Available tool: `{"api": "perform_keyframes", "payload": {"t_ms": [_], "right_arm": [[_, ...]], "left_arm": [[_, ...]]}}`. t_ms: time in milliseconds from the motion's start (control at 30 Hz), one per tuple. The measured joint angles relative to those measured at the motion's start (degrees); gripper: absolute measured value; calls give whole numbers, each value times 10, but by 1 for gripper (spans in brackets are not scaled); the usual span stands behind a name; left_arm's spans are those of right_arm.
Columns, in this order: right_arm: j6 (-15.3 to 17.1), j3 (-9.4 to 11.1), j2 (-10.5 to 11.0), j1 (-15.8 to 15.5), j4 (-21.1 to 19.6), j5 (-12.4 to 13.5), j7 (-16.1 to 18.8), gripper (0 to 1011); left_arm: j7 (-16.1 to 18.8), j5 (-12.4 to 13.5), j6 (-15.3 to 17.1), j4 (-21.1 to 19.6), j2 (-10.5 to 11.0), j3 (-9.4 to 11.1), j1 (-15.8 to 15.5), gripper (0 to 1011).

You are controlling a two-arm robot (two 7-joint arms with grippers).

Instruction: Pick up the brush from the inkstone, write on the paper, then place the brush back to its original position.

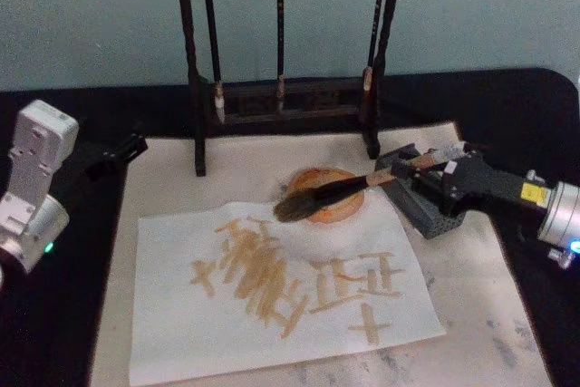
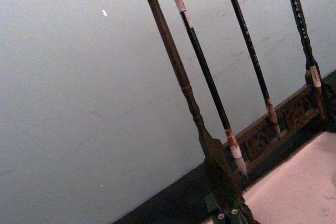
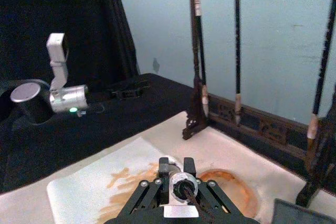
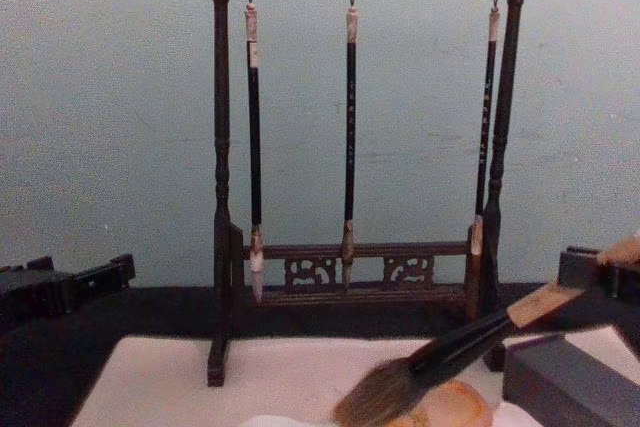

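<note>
The right pincer [image 1: 424, 166], just right of the inkstone [image 1: 344, 213], is clenched on the brush [image 1: 333, 193], whose long axis slants leftward, with the bristles at the inkstone's left rim. The left pincer [image 1: 118, 153] idles well left of the inkstone.

No readable text, brown brush marks [image 1: 272, 278] on paper [image 1: 181, 342] illegible, yellow label [image 1: 530, 192] illegible

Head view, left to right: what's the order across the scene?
Black left end effector → dark wooden rack's left post → round orange inkstone → black right end effector holding the large tan-handled brush.
</note>
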Motion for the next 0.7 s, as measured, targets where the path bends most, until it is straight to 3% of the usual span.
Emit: {"api": "perform_keyframes", "payload": {"t_ms": [267,700], "right_arm": [[4,-17,-25,73,100,23,46,166],[9,-39,-48,143,203,37,84,165]], "left_arm": [[0,0,0,0,0,0,0,1002],[0,0,0,0,0,0,0,1002]]}}
